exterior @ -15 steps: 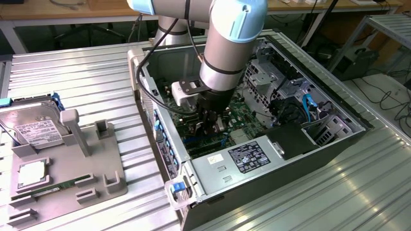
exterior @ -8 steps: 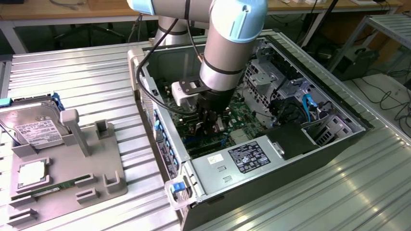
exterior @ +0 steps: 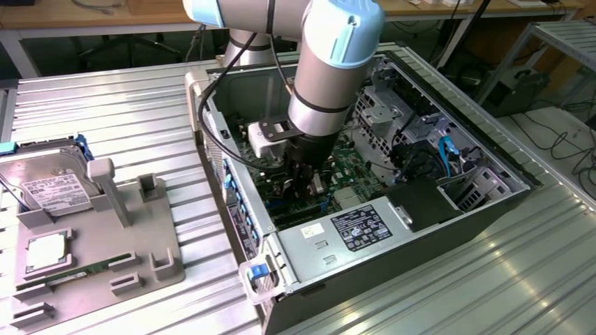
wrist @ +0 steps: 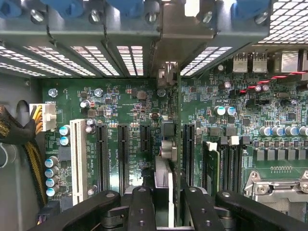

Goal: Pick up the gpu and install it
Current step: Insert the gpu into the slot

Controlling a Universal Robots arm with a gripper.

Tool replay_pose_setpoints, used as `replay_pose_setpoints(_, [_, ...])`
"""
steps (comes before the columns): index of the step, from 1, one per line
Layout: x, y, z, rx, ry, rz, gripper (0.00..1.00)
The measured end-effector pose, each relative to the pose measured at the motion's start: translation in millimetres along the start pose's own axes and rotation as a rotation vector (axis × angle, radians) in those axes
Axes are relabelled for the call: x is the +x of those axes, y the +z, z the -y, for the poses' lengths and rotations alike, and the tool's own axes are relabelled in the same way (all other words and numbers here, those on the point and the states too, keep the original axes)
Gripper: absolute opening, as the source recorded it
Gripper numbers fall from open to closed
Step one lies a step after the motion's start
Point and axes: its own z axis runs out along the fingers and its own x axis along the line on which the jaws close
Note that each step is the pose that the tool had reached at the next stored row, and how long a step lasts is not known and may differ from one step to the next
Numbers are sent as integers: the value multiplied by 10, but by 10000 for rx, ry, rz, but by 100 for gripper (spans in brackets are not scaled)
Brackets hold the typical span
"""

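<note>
My gripper [exterior: 305,176] reaches down into the open computer case [exterior: 484,202], over the green motherboard [wrist: 125,103]. It is shut on the gpu [wrist: 169,144], which stands on edge between the black fingers [wrist: 142,207]. In the wrist view the card runs as a thin upright line between two black expansion slots [wrist: 123,154]. Its silver bracket end [wrist: 168,72] is up against the rear slot openings of the case. In the exterior view the gpu [exterior: 317,187] shows just below the wrist, low over the board. Whether it sits in a slot I cannot tell.
A white slot [wrist: 77,154] and a yellow-black cable bundle [wrist: 29,144] lie beside the black slots. The power supply [exterior: 345,234] fills the case's near corner. On the exterior view's left, a grey fixture [exterior: 112,244] holds a hard drive [exterior: 56,185] and a memory stick [exterior: 84,271].
</note>
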Motion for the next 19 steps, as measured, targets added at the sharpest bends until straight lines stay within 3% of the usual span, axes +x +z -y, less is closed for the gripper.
replay_pose_setpoints(3, [0, 0, 0, 2, 0, 2, 28])
replay_pose_setpoints(4, [-3, 11, 1, 18, 0, 30, 29])
replay_pose_setpoints(7, [-4, -10, -1, 25, -1, 2, 35])
replay_pose_setpoints(19, [-25, -562, -13, 139, -5, 2, 35])
